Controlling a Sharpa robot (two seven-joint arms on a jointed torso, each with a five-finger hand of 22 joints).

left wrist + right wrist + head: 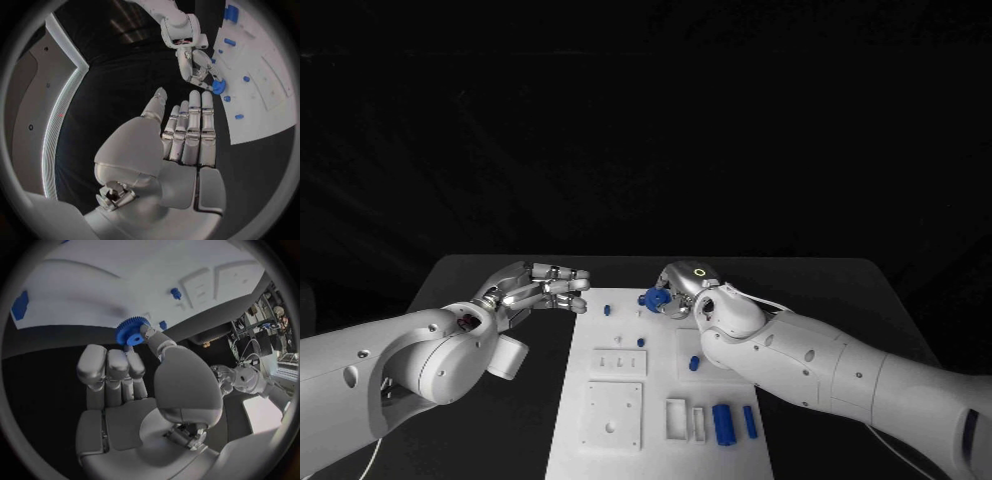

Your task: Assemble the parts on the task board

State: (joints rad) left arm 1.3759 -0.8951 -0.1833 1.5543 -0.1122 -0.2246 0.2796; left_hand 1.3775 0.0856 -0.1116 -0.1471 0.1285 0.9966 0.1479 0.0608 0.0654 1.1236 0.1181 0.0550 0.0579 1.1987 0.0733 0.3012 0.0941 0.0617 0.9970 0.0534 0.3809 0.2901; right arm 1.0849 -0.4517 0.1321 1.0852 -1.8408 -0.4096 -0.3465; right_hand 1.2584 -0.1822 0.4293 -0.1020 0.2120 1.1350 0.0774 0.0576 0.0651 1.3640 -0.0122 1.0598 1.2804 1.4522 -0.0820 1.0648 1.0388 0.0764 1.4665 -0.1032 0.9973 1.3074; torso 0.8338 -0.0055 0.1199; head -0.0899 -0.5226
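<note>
Both arms are showing smooth white shells, rounded and bulging near the wrists, with small dark screw holes dotting the left arm (387,365). The right arm (862,375) is carrying a thin pale cable along its upper side and another trailing below the forearm. The left robot hand (538,288) is showing silver segmented fingers and a pale grey palm with a rounded thumb base. The right robot hand (682,288) is showing the same silver finish, with a small lit ring on its back.

gear's far side: the blue gear (132,331) is partly covered by the right hand (134,385) fingertips.
board's near end: the task board (589,450) is cut off by the head view's bottom edge.
</note>
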